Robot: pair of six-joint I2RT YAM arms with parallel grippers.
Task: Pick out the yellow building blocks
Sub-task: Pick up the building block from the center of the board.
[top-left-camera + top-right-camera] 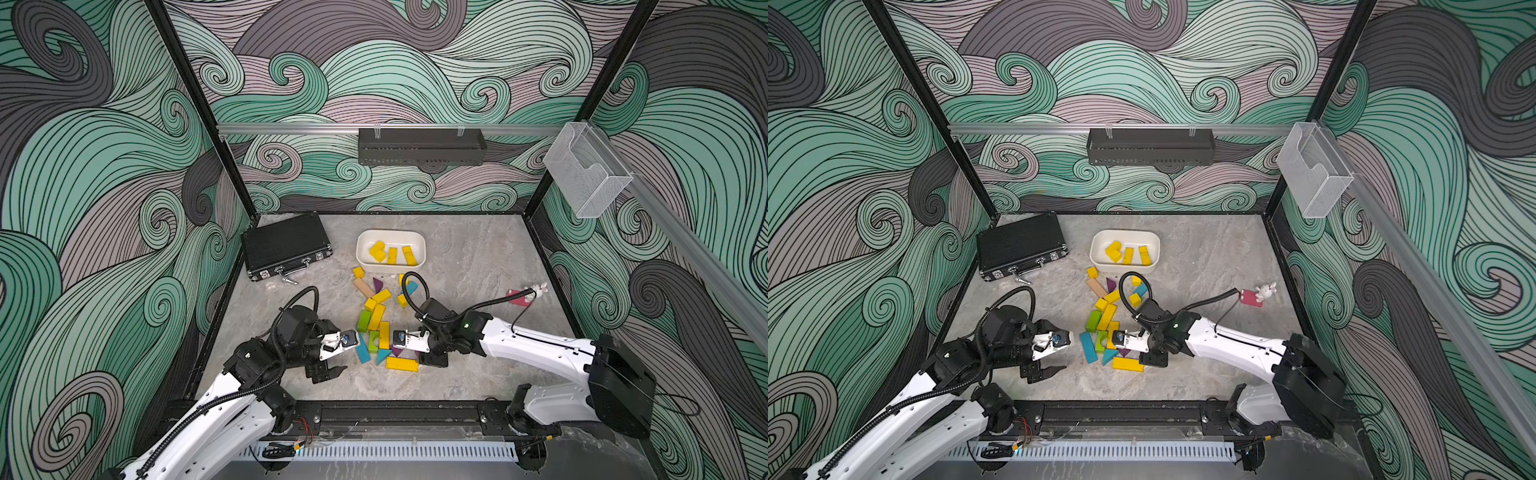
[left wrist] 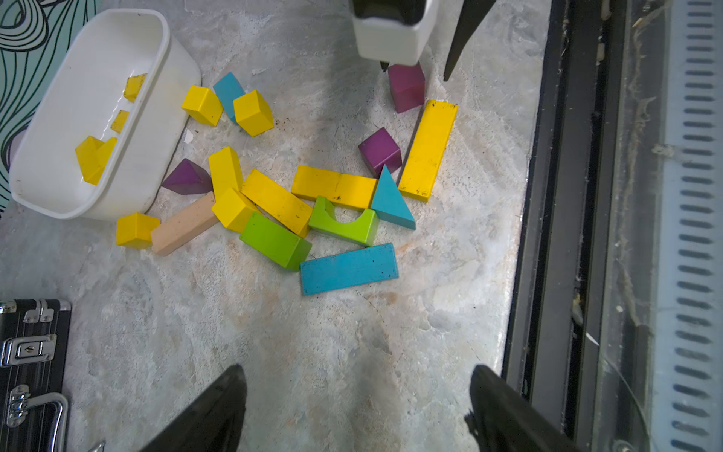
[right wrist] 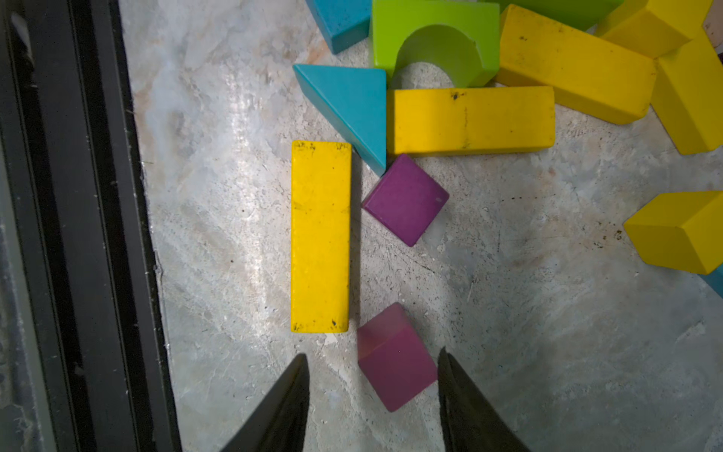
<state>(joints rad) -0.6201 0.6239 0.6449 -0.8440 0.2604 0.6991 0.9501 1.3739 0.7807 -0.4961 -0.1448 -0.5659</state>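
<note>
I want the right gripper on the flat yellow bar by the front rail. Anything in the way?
Yes. A purple cube sits between the right gripper's open jaws, just beside the near end of the yellow bar. The bar itself lies off to one side of the jaws, not between them.

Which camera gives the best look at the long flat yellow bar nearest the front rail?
The right wrist view: the long yellow bar lies whole and large, nothing covering it. The left wrist view also shows the bar whole, but smaller. In both top views the bar is only a small strip.
</note>
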